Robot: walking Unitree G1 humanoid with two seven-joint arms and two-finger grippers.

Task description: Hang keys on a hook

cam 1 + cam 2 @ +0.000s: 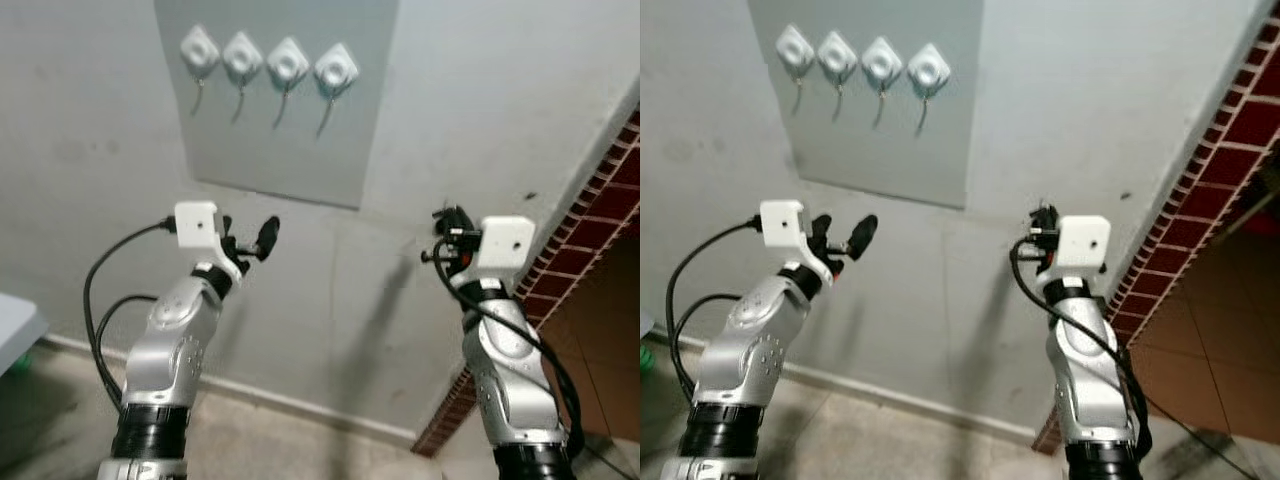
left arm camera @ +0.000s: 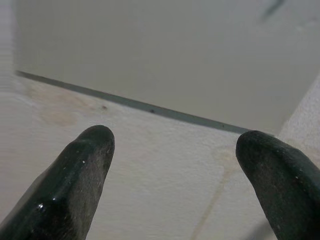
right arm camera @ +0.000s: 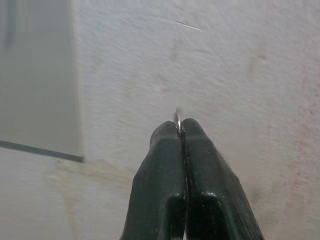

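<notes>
Four white hooks (image 1: 287,62) sit in a row on a grey panel (image 1: 280,140) high on the wall. My right gripper (image 1: 447,228) is raised below and to the right of the panel. Its fingers (image 3: 200,165) are pressed together on a thin metal key ring (image 3: 177,119), of which just a sliver shows at the tips. A small dark loop (image 1: 431,257) hangs beside that gripper. My left gripper (image 1: 248,236) is held up under the panel's lower left part, open, with nothing between its fingers (image 2: 75,185).
A red brick wall (image 1: 600,230) runs along the right, with tiled floor (image 1: 1200,350) beyond it. A white object's corner (image 1: 15,330) juts in at the far left. A baseboard (image 1: 300,405) lines the foot of the wall.
</notes>
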